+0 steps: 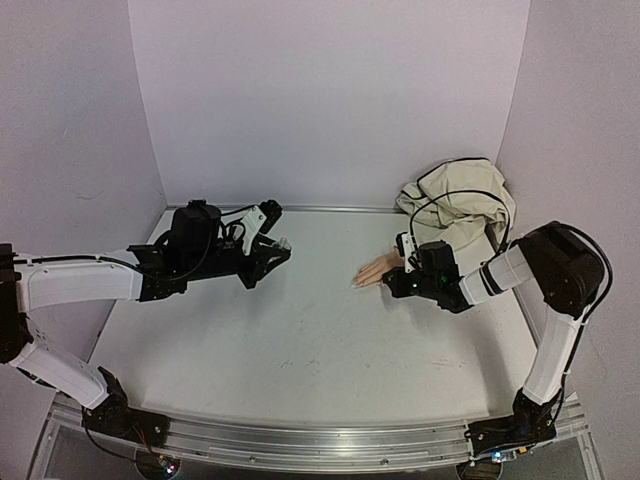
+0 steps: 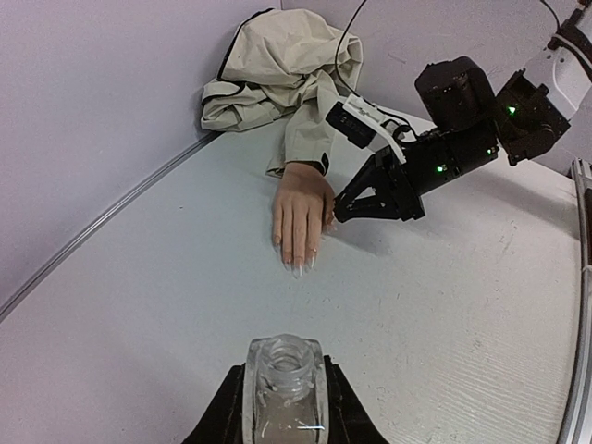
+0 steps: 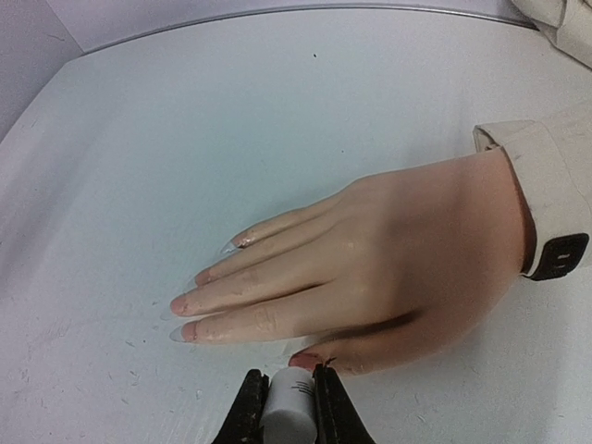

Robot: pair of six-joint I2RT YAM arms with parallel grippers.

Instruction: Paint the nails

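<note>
Walled white surface (image 1: 300, 350), middle open, left gripper (image 1: 273, 247) clamping glass bottle (image 2: 282, 384), right gripper (image 1: 393, 282) pinching white cap (image 3: 289, 409) beside mannequin hand (image 3: 398, 250), nails (image 3: 178, 333) pale.

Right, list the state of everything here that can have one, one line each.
Peach-coloured mannequin hand: lying flat, palm down, fingers straight.
Long pale nails: the four fingers' look unpainted; the thumb tip looks reddish.
Clear glass bottle: uncapped, gripped in the left jaws.
White brush cap: gripped in the right jaws, its end at the thumb.
Beige jacket: crumpled in the far corner.
</note>
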